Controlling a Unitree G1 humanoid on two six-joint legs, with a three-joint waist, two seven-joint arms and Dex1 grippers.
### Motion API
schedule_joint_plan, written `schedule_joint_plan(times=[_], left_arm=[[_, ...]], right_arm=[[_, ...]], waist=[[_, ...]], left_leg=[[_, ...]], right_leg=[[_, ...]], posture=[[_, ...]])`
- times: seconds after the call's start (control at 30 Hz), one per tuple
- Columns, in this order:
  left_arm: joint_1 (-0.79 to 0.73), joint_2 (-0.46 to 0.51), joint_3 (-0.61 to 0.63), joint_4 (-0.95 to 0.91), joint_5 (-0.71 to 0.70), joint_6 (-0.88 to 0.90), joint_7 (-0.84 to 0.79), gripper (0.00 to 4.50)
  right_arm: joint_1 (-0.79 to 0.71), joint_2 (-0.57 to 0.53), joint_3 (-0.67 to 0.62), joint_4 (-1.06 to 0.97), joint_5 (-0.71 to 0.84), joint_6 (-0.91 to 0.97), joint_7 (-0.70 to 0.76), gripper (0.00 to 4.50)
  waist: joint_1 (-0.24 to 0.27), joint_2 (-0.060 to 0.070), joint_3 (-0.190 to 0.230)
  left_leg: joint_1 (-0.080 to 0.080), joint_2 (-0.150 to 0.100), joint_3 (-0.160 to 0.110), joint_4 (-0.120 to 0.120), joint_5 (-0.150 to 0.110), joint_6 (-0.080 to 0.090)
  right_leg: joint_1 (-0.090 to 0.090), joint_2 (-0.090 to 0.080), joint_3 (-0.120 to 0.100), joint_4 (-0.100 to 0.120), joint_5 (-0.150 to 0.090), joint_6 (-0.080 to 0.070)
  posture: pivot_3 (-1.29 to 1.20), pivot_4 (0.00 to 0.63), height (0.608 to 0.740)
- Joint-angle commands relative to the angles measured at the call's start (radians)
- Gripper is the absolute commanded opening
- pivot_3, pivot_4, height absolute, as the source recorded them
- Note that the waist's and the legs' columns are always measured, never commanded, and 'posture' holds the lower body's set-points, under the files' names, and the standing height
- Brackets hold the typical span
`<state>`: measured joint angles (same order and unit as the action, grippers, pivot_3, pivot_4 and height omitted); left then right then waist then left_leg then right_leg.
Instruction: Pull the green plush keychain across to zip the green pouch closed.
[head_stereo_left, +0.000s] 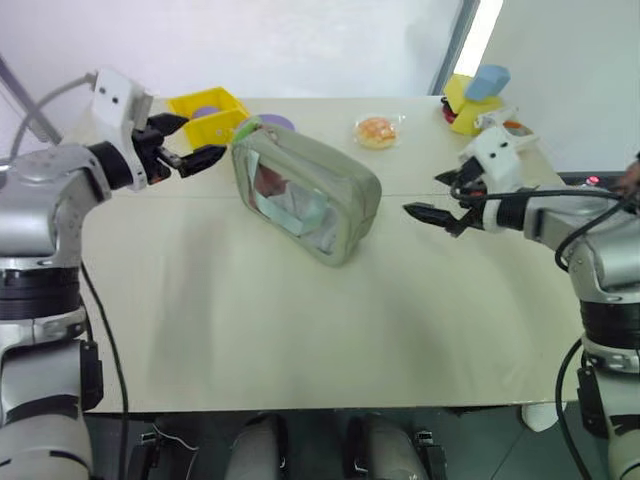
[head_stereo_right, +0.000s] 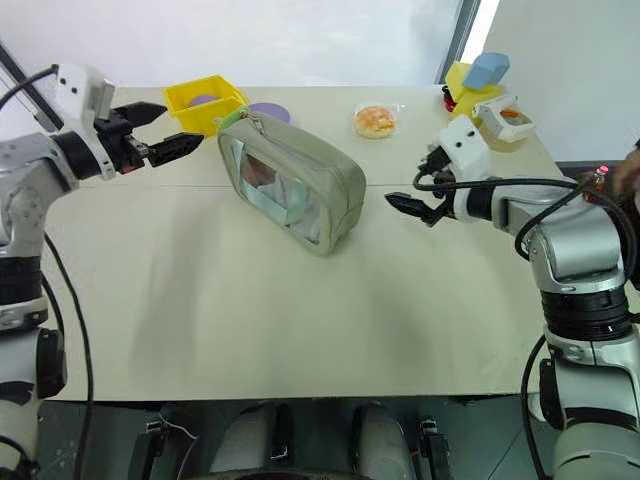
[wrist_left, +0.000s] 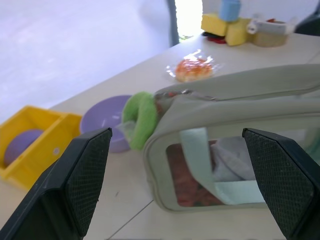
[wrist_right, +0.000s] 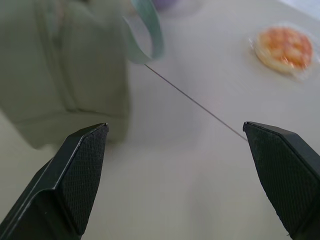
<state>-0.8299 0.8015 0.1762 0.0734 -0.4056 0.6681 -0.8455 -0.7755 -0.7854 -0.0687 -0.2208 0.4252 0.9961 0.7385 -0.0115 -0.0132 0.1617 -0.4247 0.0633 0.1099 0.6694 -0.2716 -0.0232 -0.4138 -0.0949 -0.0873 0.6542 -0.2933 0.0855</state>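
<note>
Beige table (head_stereo_left: 300, 330) — seam across it, white wall (head_stereo_left: 300, 40) behind.

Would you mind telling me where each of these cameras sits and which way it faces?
Left eye, right eye: on the head, looking forward and down at the table and green pouch; both arms show.
Left wrist: along the open left gripper at the green plush keychain on the pouch's end; two black fingers show.
Right wrist: along the open right gripper at the pouch's other end; two fingers show.
Shared by all: pouch and wrapped bun.
</note>
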Motion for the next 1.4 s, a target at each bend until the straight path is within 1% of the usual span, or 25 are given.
schedule_joint_plan(times=[0.03,0.13,0.27,0.5,0.63,0.7,0.77,0.87,1.0,1.1,1.2,1.27,1.33,1.4], left_arm=[[-0.013,0.033,0.038,-0.020,-0.025,0.006,-0.016,4.47],[-0.013,0.054,0.024,-0.010,-0.030,0.021,-0.037,4.47],[-0.033,0.069,0.002,0.020,-0.018,-0.010,-0.076,4.47],[0.015,0.054,-0.029,0.021,-0.013,-0.037,-0.123,4.47],[0.024,0.039,-0.031,0.037,-0.014,-0.051,-0.115,4.47],[0.034,0.053,-0.020,0.028,-0.022,-0.045,-0.124,4.47],[0.047,0.078,-0.008,0.030,-0.017,-0.050,-0.130,4.47],[0.085,0.125,0.025,0.031,-0.022,-0.047,-0.144,4.47],[0.138,0.162,0.072,-0.034,-0.063,-0.008,-0.151,4.47],[0.161,0.173,0.111,-0.102,-0.102,0.038,-0.138,4.47],[0.190,0.172,0.132,-0.163,-0.121,0.068,-0.111,4.47],[0.217,0.166,0.139,-0.198,-0.125,0.076,-0.088,4.47],[0.242,0.164,0.148,-0.237,-0.137,0.090,-0.070,4.47],[0.265,0.164,0.163,-0.276,-0.157,0.108,-0.056,4.47]], right_arm=[[-0.036,0.003,-0.066,-0.060,0.048,0.043,-0.029,4.50],[-0.062,0.004,-0.061,-0.070,0.068,0.061,-0.029,4.50],[-0.094,-0.008,-0.066,-0.066,0.088,0.065,-0.022,4.50],[-0.083,0.066,-0.061,-0.077,0.117,0.079,-0.082,4.50],[-0.093,0.084,-0.014,-0.027,0.088,0.029,-0.083,4.50],[-0.128,0.087,0.018,0.000,0.074,0.015,-0.076,4.50],[-0.180,0.115,0.025,0.028,0.088,0.016,-0.075,4.50],[-0.260,0.192,0.040,0.042,0.129,0.053,-0.085,4.50],[-0.347,0.319,0.096,0.059,0.137,0.093,-0.121,4.50],[-0.370,0.385,0.204,0.081,0.098,0.067,-0.108,4.50],[-0.354,0.390,0.356,0.125,-0.011,-0.020,-0.089,4.50],[-0.341,0.386,0.443,0.194,-0.106,-0.106,-0.096,4.50],[-0.335,0.381,0.493,0.266,-0.186,-0.185,-0.100,4.50],[-0.333,0.375,0.496,0.290,-0.212,-0.223,-0.076,4.50]], waist=[[0.001,0.000,0.000],[0.001,-0.001,0.000],[0.002,-0.001,0.000],[0.001,-0.001,0.000],[0.000,-0.001,0.000],[0.000,-0.001,0.000],[-0.003,0.000,0.000],[-0.010,0.000,0.000],[-0.008,0.000,0.000],[0.000,-0.001,0.000],[0.001,-0.002,0.000],[-0.001,-0.002,-0.001],[-0.003,-0.002,-0.001],[-0.005,-0.002,-0.001]], left_leg=[[0.001,0.000,0.000,0.000,0.000,0.000],[0.001,0.000,-0.001,0.000,0.000,0.000],[0.001,0.000,0.000,0.000,0.000,0.000],[0.000,0.000,0.000,0.000,0.000,-0.001],[0.000,0.000,0.000,0.000,0.001,-0.001],[0.000,0.000,0.000,0.000,0.001,-0.001],[0.000,0.000,0.000,0.000,0.001,-0.001],[0.000,0.001,0.001,0.000,0.001,-0.002],[-0.001,0.002,0.002,-0.002,0.002,-0.004],[-0.002,0.002,0.003,-0.001,0.002,-0.003],[-0.003,0.001,0.002,0.000,0.002,-0.003],[-0.003,0.001,0.001,0.001,0.002,-0.003],[-0.003,0.001,0.001,0.001,0.002,-0.003],[-0.003,0.001,0.001,0.001,0.002,-0.003]], right_leg=[[0.001,0.000,0.000,0.000,0.000,0.000],[0.001,0.001,0.000,0.000,0.000,0.000],[0.000,0.000,0.000,0.000,0.000,0.000],[0.000,0.000,0.000,0.001,0.000,0.000],[0.000,0.001,0.000,0.001,0.000,0.000],[0.000,0.001,0.000,0.001,0.000,0.000],[-0.001,0.001,0.001,0.002,0.000,0.000],[-0.006,0.001,0.004,0.008,0.000,0.000],[-0.010,0.002,0.005,0.010,0.000,0.000],[-0.010,0.001,0.005,0.010,0.000,0.000],[-0.009,0.001,0.005,0.010,0.000,0.000],[-0.009,0.001,0.005,0.010,0.000,0.000],[-0.009,0.001,0.005,0.010,0.000,0.000],[-0.010,0.001,0.005,0.011,0.000,0.000]], posture=[[0.00,0.150,0.739],[0.00,0.150,0.739],[0.00,0.150,0.739],[0.00,0.150,0.739],[0.00,0.150,0.739],[0.00,0.150,0.739],[0.00,0.150,0.739],[0.00,0.150,0.739],[0.00,0.150,0.739],[0.00,0.150,0.739],[0.00,0.150,0.739],[0.00,0.150,0.739],[0.00,0.150,0.739],[0.00,0.150,0.739]])
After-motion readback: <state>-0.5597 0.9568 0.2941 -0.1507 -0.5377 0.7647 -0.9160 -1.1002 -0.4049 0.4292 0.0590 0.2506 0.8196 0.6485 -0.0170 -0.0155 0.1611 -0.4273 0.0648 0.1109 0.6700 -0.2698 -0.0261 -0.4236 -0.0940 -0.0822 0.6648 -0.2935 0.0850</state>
